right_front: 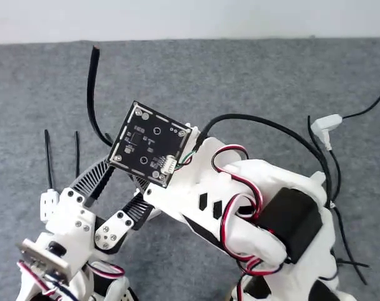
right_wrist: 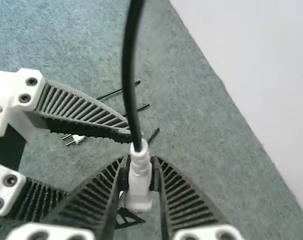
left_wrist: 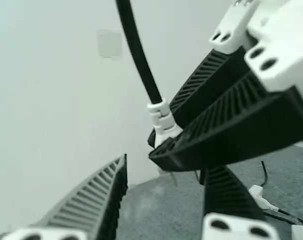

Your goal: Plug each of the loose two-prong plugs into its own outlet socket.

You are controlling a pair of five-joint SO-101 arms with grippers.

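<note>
Right now the plug (right_wrist: 139,186) in play is a small white two-prong one with a smooth, blocky body. A narrower ribbed collar sits at its back end, where a thick black cable (right_wrist: 132,75) leaves it. In the left wrist view its two thin metal prongs (left_wrist: 172,178) stick out below the black fingers that carry it, and they point down at the grey carpet (right_wrist: 201,100).

The right gripper (right_wrist: 140,162) is clamped on this plug. Its two ribbed black fingers press the white body from either side, and the collar and cable come out between the fingertips. The plug hangs above the carpet, well away from the white wall (right_wrist: 271,60). In the high view the cable (right_front: 90,88) climbs up and away from under the right arm's wrist board.

The left gripper (left_wrist: 166,172) has its fingers part open and holds nothing. The plug's prongs hang between and a little beyond those two fingertips. From the right wrist camera, one left finger (right_wrist: 76,112) comes in alongside with its tip just beside the collar (whether it touches, I cannot tell).

A second loose plug (right_wrist: 74,140) lies flat on the carpet below, prongs showing, well apart from the held one. A third white plug (right_front: 328,129) with a thin black lead lies farther off on the carpet, beyond the right arm.
</note>
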